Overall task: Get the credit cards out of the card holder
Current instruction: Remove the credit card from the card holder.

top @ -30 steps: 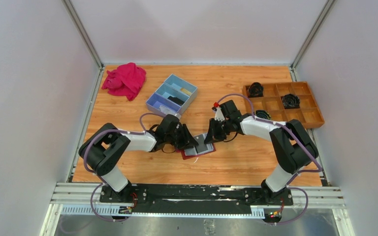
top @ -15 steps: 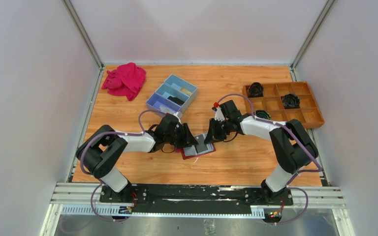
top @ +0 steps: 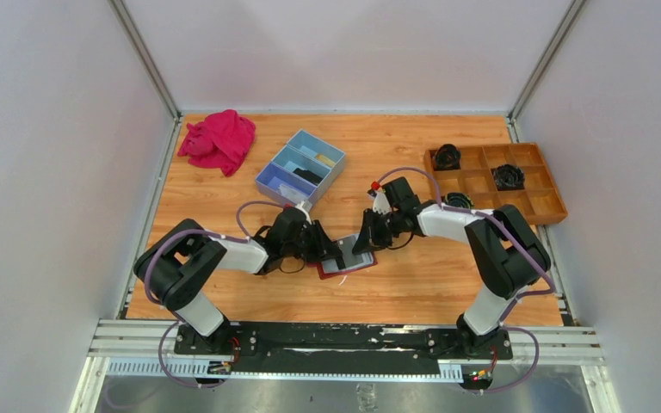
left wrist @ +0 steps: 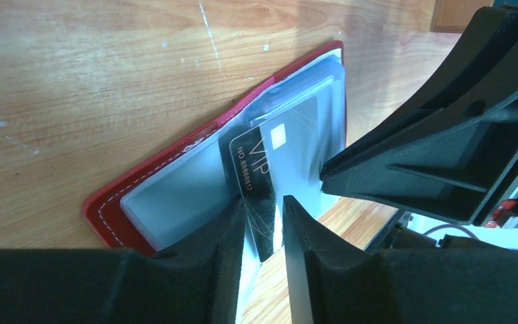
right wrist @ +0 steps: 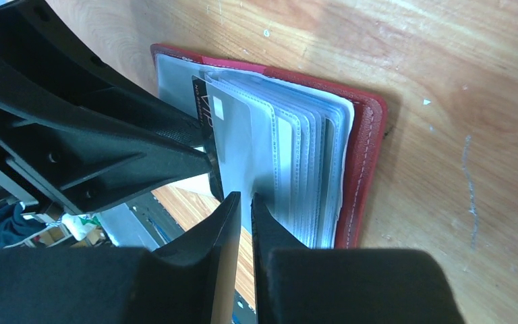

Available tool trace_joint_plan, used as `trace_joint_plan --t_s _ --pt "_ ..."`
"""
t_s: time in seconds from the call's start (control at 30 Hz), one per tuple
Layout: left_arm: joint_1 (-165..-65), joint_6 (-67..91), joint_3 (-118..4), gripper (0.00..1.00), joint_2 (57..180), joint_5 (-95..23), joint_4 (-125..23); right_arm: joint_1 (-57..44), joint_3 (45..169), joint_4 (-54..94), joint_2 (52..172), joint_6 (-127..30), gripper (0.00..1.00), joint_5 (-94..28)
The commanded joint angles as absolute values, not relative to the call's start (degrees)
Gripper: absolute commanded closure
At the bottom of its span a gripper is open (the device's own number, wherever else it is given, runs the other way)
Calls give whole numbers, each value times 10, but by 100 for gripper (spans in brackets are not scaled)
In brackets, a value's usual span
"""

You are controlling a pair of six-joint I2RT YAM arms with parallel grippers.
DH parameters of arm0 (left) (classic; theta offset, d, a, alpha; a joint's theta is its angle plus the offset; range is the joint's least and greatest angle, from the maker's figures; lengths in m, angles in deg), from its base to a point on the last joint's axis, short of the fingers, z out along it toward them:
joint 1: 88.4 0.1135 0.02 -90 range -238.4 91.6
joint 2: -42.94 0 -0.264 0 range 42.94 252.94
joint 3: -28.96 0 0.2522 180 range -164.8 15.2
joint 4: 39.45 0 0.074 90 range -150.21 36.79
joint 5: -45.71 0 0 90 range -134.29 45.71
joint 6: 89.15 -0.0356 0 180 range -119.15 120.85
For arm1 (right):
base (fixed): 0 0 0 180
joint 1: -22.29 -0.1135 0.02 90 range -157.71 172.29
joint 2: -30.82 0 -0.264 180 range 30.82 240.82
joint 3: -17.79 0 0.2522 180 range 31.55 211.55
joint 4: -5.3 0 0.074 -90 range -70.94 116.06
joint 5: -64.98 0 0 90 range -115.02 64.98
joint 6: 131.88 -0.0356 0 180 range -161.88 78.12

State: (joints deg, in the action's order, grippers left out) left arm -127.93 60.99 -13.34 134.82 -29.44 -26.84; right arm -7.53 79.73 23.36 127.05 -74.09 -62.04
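The dark red card holder (top: 349,266) lies open on the table between my two grippers. In the left wrist view its red cover (left wrist: 118,196) and grey see-through pockets show. A dark credit card (left wrist: 253,169) marked "VIP" sticks partly out of a pocket. My left gripper (left wrist: 264,206) (top: 330,250) is closing on this card's near end. My right gripper (right wrist: 243,199) (top: 363,243) is shut on the edge of a clear pocket leaf of the card holder (right wrist: 364,155). The dark card (right wrist: 206,111) shows there too. Other cards are hidden in the pockets.
A blue three-compartment box (top: 300,165) stands behind the left arm. A bright pink cloth (top: 219,139) lies at the back left. A wooden divided tray (top: 559,205) with black items stands at the right. White walls close in the table.
My left gripper has drawn back a little to the left. My right gripper has shifted slightly left at the holder.
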Motion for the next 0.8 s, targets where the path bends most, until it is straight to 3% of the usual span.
trace_joint_plan --t_s 0.0,0.07,0.27,0.77 --pt "-1276 623 -122 72 1364 -292 -250 -74 777 232 1291 -753 85 -627" --pt "-1275 628 -120 75 1368 -290 -242 -73 777 233 1290 -753 85 -624" --pt "-1273 634 -115 100 1369 -289 -238 -73 775 237 1289 -754 85 -614" --pt "-1240 598 -73 100 1297 -269 -239 -51 765 244 1281 -749 84 -606"
